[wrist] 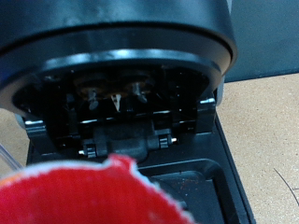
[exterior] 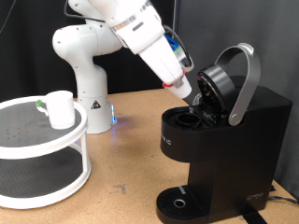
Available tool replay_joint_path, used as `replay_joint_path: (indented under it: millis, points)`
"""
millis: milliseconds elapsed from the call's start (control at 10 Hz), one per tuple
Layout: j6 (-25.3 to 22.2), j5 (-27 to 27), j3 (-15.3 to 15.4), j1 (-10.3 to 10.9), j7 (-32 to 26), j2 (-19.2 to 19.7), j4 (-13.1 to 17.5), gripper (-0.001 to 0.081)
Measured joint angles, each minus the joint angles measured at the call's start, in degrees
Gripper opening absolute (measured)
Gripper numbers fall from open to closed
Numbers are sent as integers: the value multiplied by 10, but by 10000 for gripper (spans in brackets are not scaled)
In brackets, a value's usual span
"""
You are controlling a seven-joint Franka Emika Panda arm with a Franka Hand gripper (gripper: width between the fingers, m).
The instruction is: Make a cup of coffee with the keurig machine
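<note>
Dark, seemingly blue wall (exterior: 28, 47); wooden tabletop (exterior: 131, 168)

Matt black plastic ahead of me, bare wood underneath

My white arm shell (exterior: 140, 37) is glossy plastic; the keurig machine (exterior: 224, 140) is matt black with a smooth grey handle (exterior: 245, 82); the cup (exterior: 61, 108) looks glazed; the tabletop (exterior: 126, 177) looks like wood.

hand's fingertips (exterior: 194, 105) just above keurig machine (exterior: 224, 149)

Setting: robotics lab bench. Evidence: white robot arm (exterior: 93, 56) bolted by its base to a bare wooden tabletop (exterior: 131, 140); plain dark backdrop behind; white two-tier round rack (exterior: 42, 154) set well apart from the gripper (exterior: 187, 91), with staged kitchen props only.
</note>
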Motion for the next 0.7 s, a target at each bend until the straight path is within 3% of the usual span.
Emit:
replay_joint_path:
  millis: [700]
  points:
    - [42, -22, 18, 0, -1, 19, -22, 447]
